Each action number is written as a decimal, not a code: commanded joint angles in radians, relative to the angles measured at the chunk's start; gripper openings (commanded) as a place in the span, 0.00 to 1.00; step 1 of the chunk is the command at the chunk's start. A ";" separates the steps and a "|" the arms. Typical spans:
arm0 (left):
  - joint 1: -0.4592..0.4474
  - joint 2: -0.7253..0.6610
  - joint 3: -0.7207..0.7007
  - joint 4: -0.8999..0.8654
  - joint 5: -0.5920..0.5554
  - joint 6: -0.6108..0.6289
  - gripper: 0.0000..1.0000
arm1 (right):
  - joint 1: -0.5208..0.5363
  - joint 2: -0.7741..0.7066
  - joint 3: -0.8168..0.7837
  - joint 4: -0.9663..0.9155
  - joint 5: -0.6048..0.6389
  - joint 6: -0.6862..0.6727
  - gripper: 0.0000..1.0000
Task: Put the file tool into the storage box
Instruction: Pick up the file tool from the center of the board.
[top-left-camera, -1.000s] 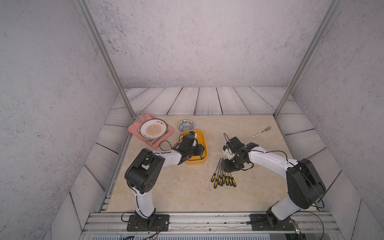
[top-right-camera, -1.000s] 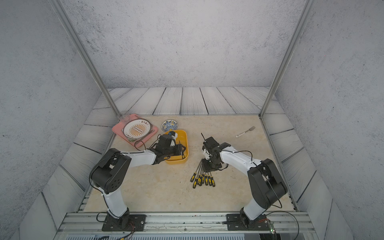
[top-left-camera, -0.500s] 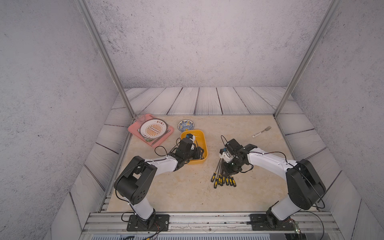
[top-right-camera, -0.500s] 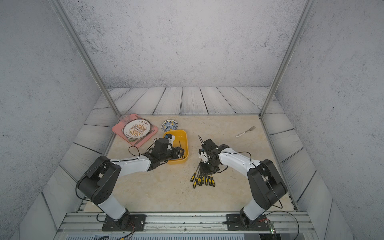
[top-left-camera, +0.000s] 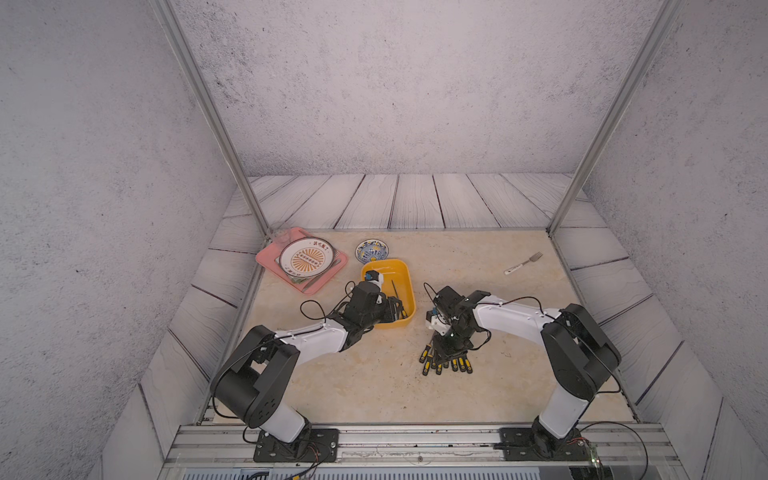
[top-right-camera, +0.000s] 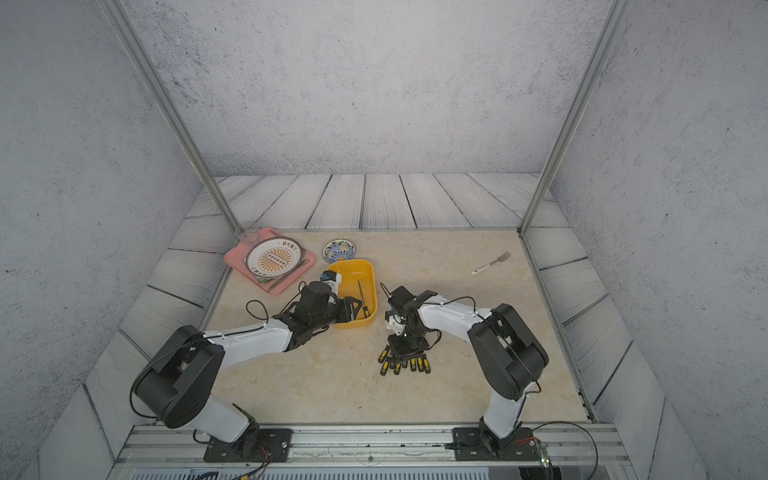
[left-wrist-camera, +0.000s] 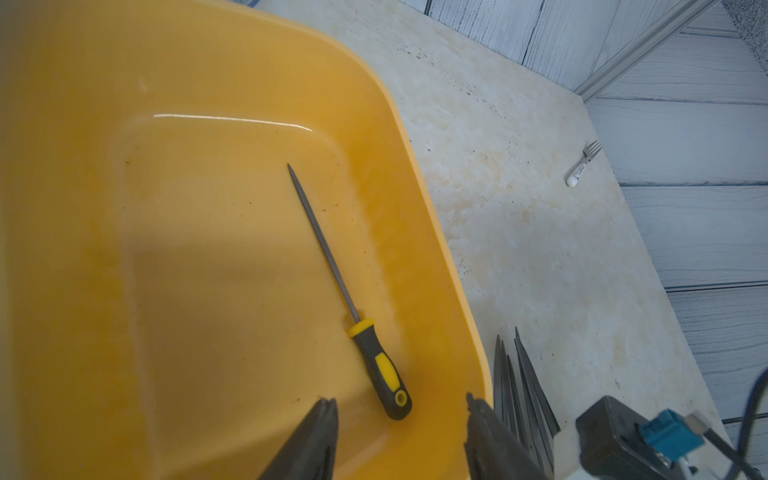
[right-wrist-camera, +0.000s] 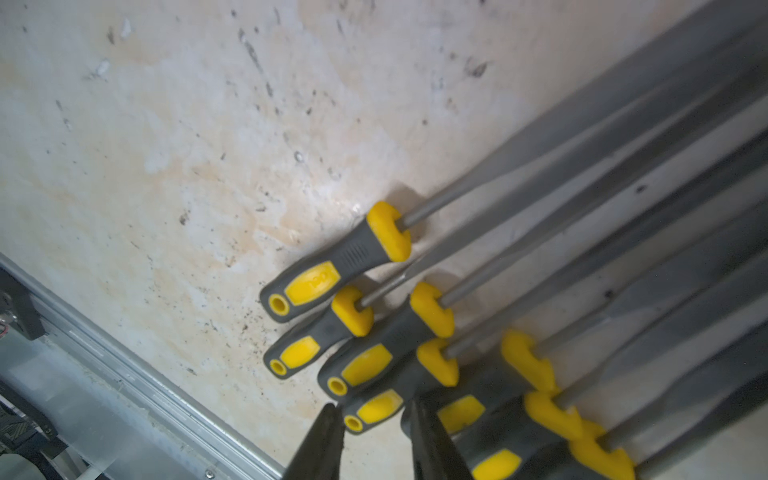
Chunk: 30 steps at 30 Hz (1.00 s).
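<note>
The left gripper (left-wrist-camera: 400, 403) hangs open over the box (left-wrist-camera: 62, 124), where one file (left-wrist-camera: 324, 245) lies. The right gripper (right-wrist-camera: 374, 409) straddles a handle (right-wrist-camera: 380, 406); if it grips, I cannot tell.

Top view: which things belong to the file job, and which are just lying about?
Job: storage box; one file already lying inside it; pile of files still outside it.
Lying about: pink tray; plate on it; blue-patterned bowl; fork.
</note>
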 joint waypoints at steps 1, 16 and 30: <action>-0.002 -0.016 -0.006 -0.002 -0.021 0.020 0.54 | 0.010 0.075 -0.046 -0.009 0.092 0.018 0.33; -0.002 -0.019 -0.003 0.010 -0.026 0.013 0.55 | 0.017 0.063 -0.104 -0.019 0.212 0.051 0.32; -0.017 -0.012 0.041 0.026 0.068 -0.007 0.57 | 0.012 -0.170 -0.014 -0.007 0.276 0.047 0.08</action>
